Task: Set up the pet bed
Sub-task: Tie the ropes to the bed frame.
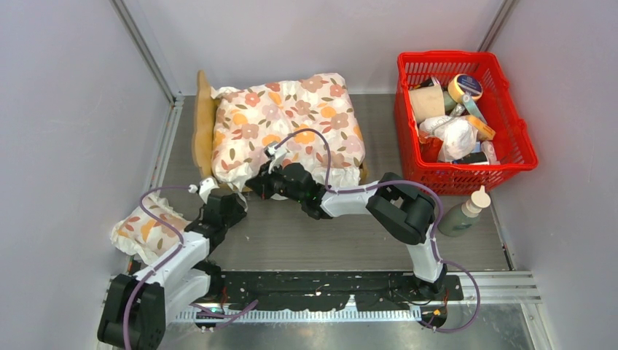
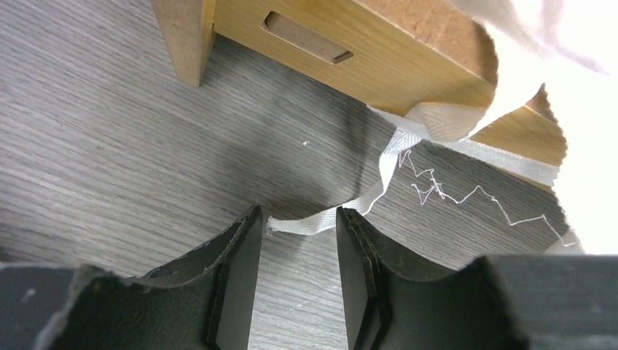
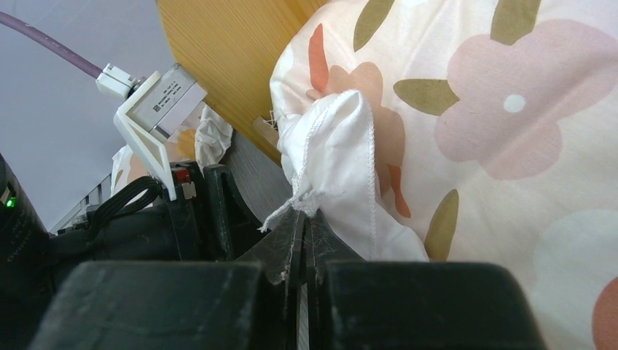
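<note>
The pet bed [image 1: 203,125] is a light-wood frame with its headboard at the left. A white floral cushion [image 1: 288,120] lies across it and hides the sleeping surface. My right gripper [image 3: 304,213] is shut on the cushion's white near-left corner [image 3: 331,146], at the bed's front edge [image 1: 253,182]. Low beside the bed's front left leg [image 2: 184,40], my left gripper [image 2: 299,232] stands open over the table. The loose end of a white ribbon tie [image 2: 310,224] from the cushion lies on the table between its fingertips, ungripped.
A small floral pillow [image 1: 144,232] lies at the left, beside my left arm. At the back right stands a red basket [image 1: 519,162] full of items, with a grey-green bottle [image 1: 463,213] in front of it. Grey walls close in both sides.
</note>
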Action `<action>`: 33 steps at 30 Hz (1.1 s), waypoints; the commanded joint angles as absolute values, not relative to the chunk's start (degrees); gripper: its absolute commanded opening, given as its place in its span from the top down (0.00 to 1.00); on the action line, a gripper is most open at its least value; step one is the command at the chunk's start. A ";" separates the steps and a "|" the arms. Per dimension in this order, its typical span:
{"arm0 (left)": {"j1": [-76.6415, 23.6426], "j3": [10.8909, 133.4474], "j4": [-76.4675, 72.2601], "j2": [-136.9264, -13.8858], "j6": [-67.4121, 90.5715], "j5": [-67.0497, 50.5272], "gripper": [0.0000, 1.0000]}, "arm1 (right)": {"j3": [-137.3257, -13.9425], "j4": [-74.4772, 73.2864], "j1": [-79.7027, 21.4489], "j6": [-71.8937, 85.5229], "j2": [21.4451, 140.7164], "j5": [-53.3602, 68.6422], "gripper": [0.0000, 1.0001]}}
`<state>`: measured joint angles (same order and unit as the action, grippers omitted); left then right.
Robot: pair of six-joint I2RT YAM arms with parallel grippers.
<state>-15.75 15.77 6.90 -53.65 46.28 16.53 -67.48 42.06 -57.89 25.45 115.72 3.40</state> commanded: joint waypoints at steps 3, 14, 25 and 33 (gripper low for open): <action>-15.64 15.83 1.31 -57.75 46.97 15.15 0.60 | -66.83 45.70 -57.62 25.11 111.72 3.46 0.93; -15.64 16.86 4.03 -54.21 45.87 16.58 1.00 | -66.13 46.61 -57.44 25.85 111.60 3.62 0.94; -15.64 16.18 13.08 -39.31 45.94 21.55 1.00 | -65.38 46.43 -57.30 25.77 110.82 3.68 0.94; -15.60 16.88 15.08 -36.24 44.90 26.62 1.00 | -64.07 46.88 -57.30 25.71 110.41 4.36 0.94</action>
